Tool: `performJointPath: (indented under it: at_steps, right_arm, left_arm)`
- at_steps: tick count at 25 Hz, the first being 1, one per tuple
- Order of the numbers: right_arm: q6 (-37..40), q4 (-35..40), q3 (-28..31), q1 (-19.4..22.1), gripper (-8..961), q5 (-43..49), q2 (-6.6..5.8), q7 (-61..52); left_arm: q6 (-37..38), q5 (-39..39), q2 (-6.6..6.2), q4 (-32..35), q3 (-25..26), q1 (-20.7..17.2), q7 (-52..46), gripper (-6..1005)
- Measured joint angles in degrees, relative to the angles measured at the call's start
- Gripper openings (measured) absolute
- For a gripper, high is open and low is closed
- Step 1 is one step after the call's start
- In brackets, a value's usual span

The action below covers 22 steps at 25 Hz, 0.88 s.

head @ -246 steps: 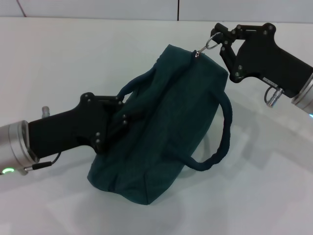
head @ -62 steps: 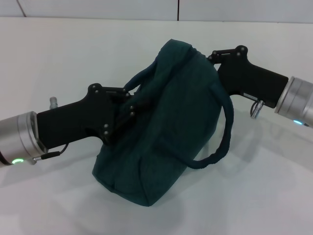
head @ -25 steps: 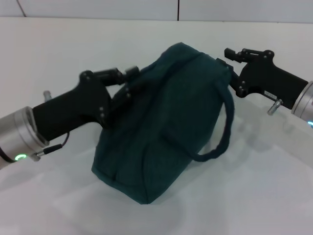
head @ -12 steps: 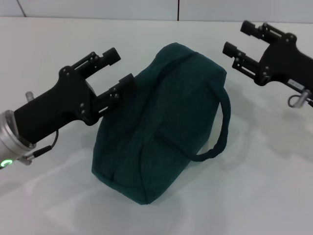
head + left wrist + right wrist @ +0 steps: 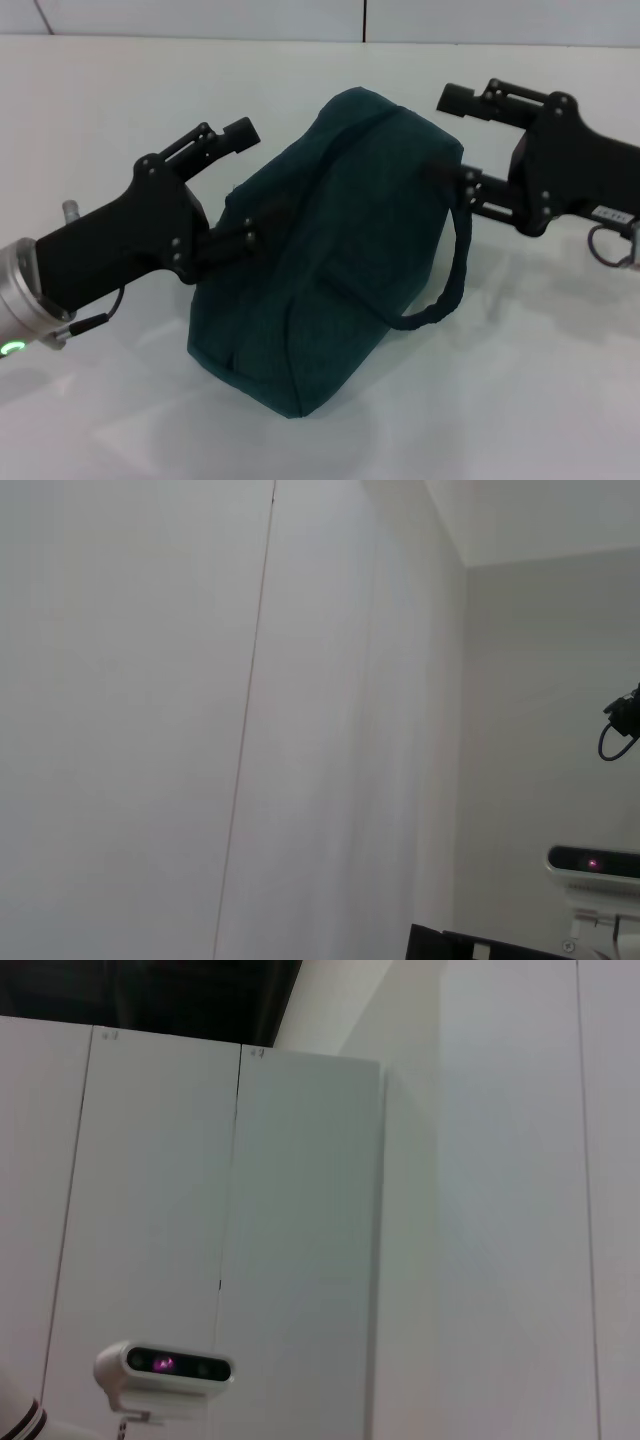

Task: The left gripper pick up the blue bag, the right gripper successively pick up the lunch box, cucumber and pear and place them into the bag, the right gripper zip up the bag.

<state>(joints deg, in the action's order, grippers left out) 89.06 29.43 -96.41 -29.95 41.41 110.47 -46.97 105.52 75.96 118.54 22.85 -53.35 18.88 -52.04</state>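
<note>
Blue bag lies between left gripper and right gripper, both spread wide, empty

White table under everything, plain matte surface with soft shadows on it. Behind it a white panelled wall, dark vertical seam near centre and a slanted line at far left. Left wrist view: pale wall panels with a thin vertical seam, a white camera with a pink light, and a black cable loop hanging above it. Right wrist view: white cabinet doors, dark gap above them, and a white camera unit with a pink light.
</note>
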Motion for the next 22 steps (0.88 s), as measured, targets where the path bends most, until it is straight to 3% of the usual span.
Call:
performJointPath:
  at_steps: [22]
  right_arm:
    - [0.5,-0.4,0.1,1.7,589,1.9,1.65,2.6]
  left_arm:
    - [0.0,0.3,0.32,-0.6,0.0,-0.3,0.7,856]
